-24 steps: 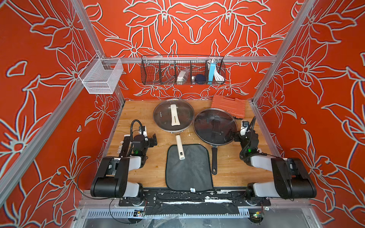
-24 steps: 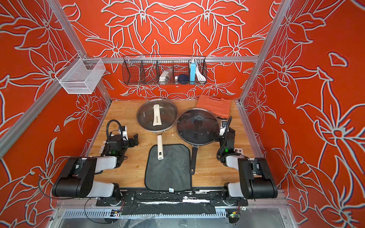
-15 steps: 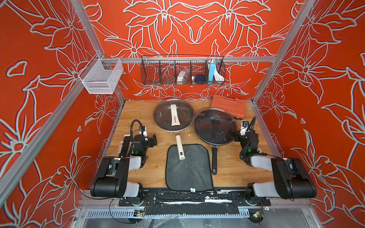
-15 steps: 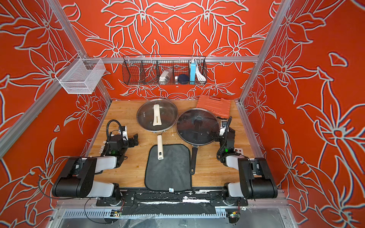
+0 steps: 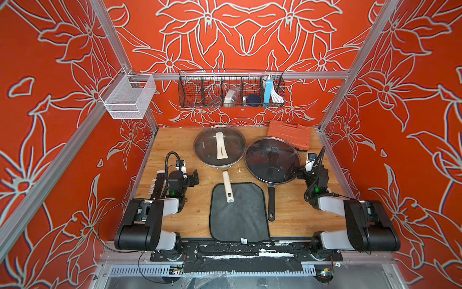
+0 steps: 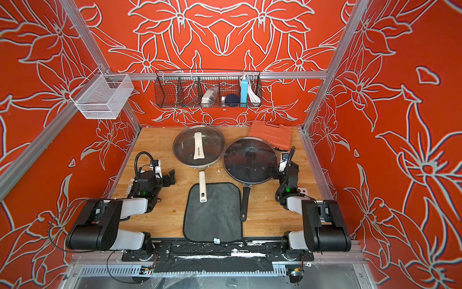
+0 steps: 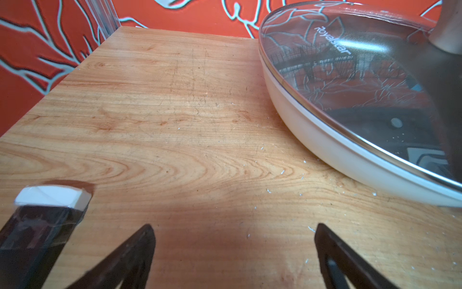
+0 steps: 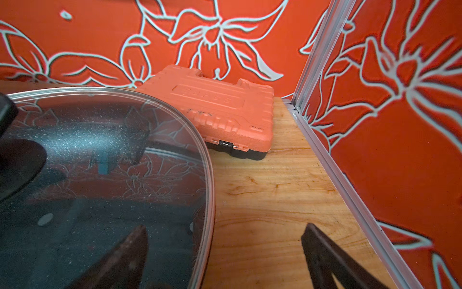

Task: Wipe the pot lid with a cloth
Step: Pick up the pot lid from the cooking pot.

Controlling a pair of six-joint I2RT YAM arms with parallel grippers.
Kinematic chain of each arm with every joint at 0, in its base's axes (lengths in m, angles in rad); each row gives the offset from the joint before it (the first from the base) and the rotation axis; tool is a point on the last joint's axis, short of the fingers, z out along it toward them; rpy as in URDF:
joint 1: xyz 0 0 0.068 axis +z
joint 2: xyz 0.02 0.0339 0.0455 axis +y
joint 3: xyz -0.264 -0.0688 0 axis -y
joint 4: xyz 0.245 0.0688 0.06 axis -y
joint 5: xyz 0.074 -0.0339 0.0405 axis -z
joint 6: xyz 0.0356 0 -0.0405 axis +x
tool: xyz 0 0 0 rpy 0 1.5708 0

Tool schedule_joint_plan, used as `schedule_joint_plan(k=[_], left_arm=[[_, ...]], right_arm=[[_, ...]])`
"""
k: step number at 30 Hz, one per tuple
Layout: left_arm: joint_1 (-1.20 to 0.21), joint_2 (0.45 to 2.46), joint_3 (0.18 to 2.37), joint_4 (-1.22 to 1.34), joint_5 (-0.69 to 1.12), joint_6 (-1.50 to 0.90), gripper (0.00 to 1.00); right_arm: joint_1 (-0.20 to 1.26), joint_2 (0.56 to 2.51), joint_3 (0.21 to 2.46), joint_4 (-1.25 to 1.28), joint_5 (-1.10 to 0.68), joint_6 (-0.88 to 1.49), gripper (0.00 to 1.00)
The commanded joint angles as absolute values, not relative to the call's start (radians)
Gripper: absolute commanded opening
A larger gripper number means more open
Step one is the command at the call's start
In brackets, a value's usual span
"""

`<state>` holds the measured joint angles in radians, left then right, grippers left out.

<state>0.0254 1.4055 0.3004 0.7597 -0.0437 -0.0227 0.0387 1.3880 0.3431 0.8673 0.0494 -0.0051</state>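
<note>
Cookware sits at the back of the wooden surface [image 5: 175, 145] in both top views. The pot lid [image 5: 232, 150] rests on a cream pan [image 5: 228, 186] left of centre, its pale bar handle running front to back. Just right of it stands a black pan [image 5: 271, 205] under a black-handled lid [image 5: 272, 161]. The cloth [image 5: 240, 215] lies flat, grey side up, at the front middle, and the cream pan's handle end lies on its far edge. The left tool [image 5: 193, 178] hovers near the surface's left edge, apart from the lid. The right tool [image 5: 302, 172] is beside the black pan's right rim. Behind it lies an orange case [image 5: 288, 135].

In the left wrist view, the left tool [image 7: 232, 240] is spread wide and holds nothing, its fingers [image 7: 135, 250] over bare wood, with the pot lid [image 7: 362, 75] ahead and to one side.

In the right wrist view, the right tool [image 8: 225, 240] is also wide apart and empty. One of its fingers [image 8: 125, 255] is over the black-handled lid's [image 8: 100, 162] glass, the other over the surface [image 8: 262, 187]. The orange case [image 8: 212, 107] lies beyond.
</note>
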Motion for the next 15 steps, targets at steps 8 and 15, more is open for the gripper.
schedule_joint_plan(k=[8, 15], left_arm=[[0.034, 1.351, 0.329, 0.698, -0.097, -0.049, 0.98], [0.027, 1.101, 0.36, 0.463, -0.216, -0.113, 0.98]], right_arm=[[0.032, 1.353, 0.353, 0.701, 0.024, -0.032, 0.97], [0.037, 1.229, 0.296, 0.691, 0.14, 0.013, 0.97]])
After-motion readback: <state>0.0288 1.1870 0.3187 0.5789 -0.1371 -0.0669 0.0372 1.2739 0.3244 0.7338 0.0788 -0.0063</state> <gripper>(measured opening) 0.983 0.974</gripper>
